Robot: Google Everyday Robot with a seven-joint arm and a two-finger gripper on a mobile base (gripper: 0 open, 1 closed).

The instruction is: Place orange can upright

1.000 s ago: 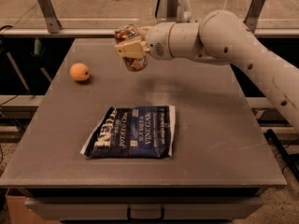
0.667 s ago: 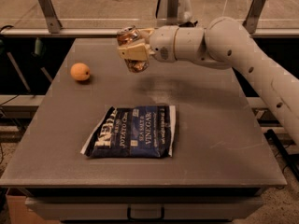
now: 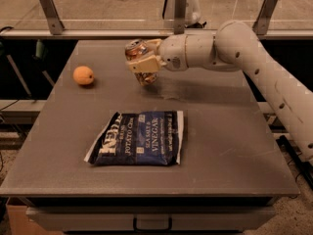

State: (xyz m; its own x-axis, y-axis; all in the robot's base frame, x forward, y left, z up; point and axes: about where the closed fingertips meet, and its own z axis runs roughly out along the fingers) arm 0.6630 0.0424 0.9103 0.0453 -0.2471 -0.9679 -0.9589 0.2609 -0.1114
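Observation:
The orange can [image 3: 138,49] is a small dented can with a silver top and an orange-brown body. It stands nearly upright, tilted a little, between the fingers of my gripper [image 3: 145,62] over the far middle of the grey table [image 3: 220,131]. Its lower end [image 3: 147,79] shows below the fingers, just above or at the table top; I cannot tell if it touches. My white arm reaches in from the right. The gripper is opening around the can.
A round orange fruit [image 3: 83,75] lies at the far left of the table. A dark blue potato chip bag [image 3: 138,138] lies flat in the middle, nearer the front. Metal posts and a rail run behind the table's far edge.
The gripper with the can has moved slightly down toward the table top. The fruit and the chip bag have not moved.

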